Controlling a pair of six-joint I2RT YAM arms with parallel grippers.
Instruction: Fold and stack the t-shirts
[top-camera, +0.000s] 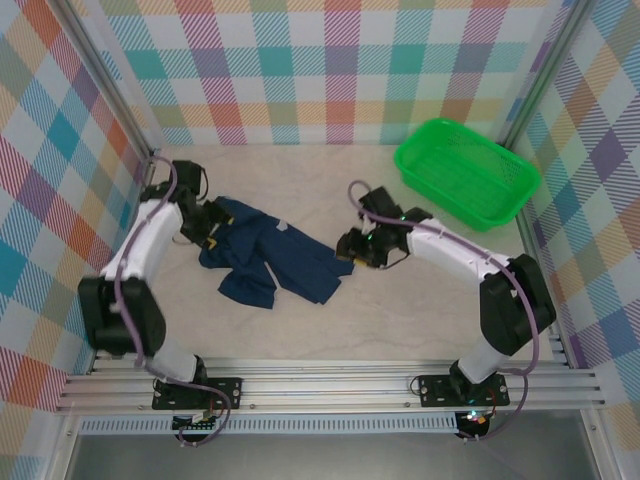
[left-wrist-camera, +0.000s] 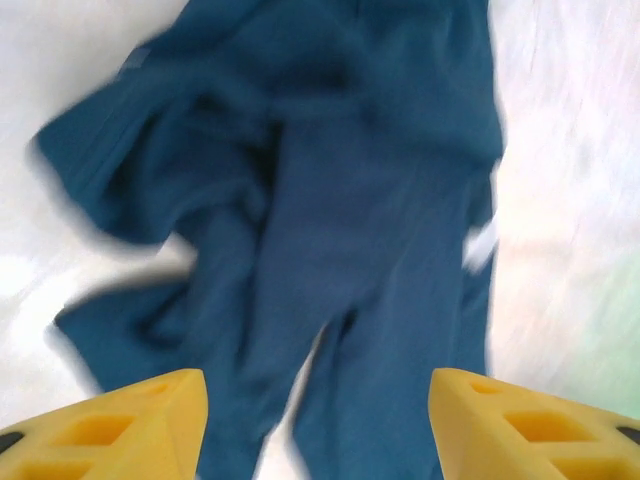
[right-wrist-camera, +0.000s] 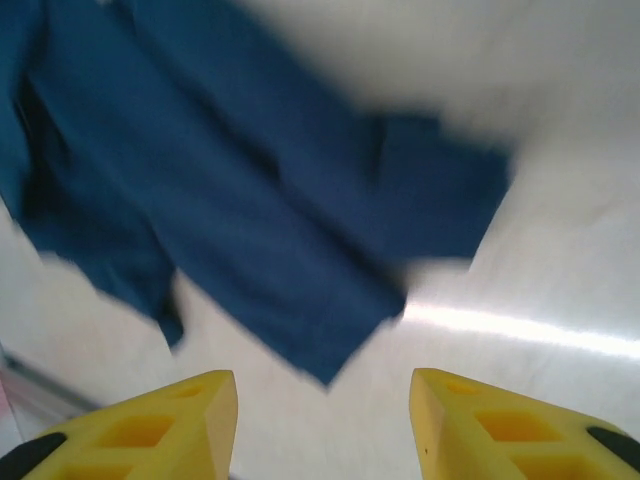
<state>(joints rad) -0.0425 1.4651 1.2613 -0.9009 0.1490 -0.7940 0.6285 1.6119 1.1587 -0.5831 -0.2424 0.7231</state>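
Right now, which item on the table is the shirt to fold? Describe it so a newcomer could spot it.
Start at the pale beige tabletop inside the plaid walls. Left of centre on it lies a crumpled dark navy blue cloth t-shirt. It is soft, dark and rumpled, unlike the rigid bright green plastic basket at the far right.

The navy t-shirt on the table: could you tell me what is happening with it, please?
Two robot arms are working on one navy t-shirt, which lies crumpled and unfolded on the table. The left end effector sits at its left edge, the right end effector at its right edge. Both are open, gripping nothing.
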